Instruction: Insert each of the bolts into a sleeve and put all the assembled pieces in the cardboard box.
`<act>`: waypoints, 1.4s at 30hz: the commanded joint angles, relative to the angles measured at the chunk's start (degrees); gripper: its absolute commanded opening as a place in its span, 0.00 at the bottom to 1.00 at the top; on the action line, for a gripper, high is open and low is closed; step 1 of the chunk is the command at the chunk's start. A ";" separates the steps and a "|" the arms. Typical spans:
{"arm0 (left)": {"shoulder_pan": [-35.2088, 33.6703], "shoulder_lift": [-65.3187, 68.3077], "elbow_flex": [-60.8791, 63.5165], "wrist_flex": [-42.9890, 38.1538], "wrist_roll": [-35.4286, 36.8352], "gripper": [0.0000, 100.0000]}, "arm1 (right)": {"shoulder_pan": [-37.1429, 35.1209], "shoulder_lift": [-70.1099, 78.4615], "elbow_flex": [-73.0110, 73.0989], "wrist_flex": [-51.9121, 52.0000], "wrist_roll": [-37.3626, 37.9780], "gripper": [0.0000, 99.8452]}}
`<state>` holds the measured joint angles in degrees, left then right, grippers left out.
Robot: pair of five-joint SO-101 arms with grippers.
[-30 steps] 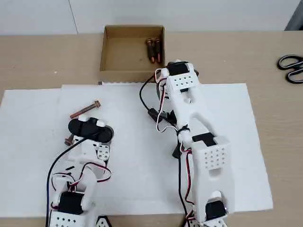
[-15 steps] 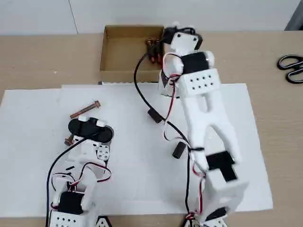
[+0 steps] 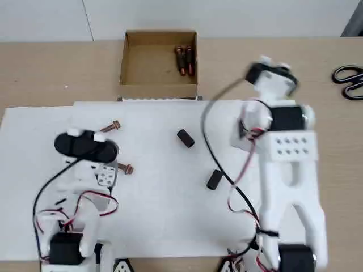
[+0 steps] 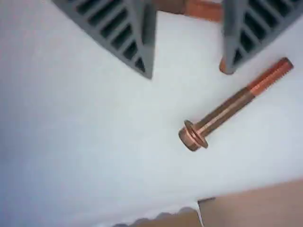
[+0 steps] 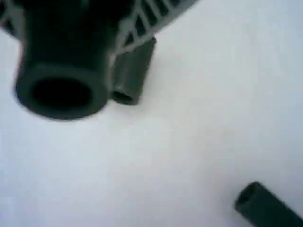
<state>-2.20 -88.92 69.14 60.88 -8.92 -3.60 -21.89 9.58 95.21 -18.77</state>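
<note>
The cardboard box (image 3: 142, 71) holds two sleeved bolts (image 3: 184, 59). My left gripper (image 4: 187, 71) gapes around a bolt (image 4: 201, 8), perhaps unclamped; a second bolt (image 4: 232, 106) lies near. Two sleeves (image 3: 185, 138) lie on paper (image 3: 159, 221). My right gripper (image 3: 265, 67): grip, cannot tell.

1. This looks like a small robot lab or work room.
2. A left arm (image 3: 85, 187) and a right arm (image 3: 289, 170), white with loose wires, sit at a wooden table (image 3: 51, 68).
3. White paper (image 3: 153, 215) lies under the left gripper's (image 4: 187, 73) fingers (image 4: 118, 33).
4. Scissors (image 3: 348, 81) lie far from those fingers, past the right arm.
5. A plain white wall (image 3: 255, 17) stands well beyond them.
</note>
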 commanded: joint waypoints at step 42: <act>-5.89 119.03 -95.96 28.66 -33.76 0.13 | 20.79 -31.43 30.24 -10.42 0.35 0.00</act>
<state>-8.44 29.32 -23.08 89.01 -42.24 16.88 -52.31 40.00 85.63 -18.77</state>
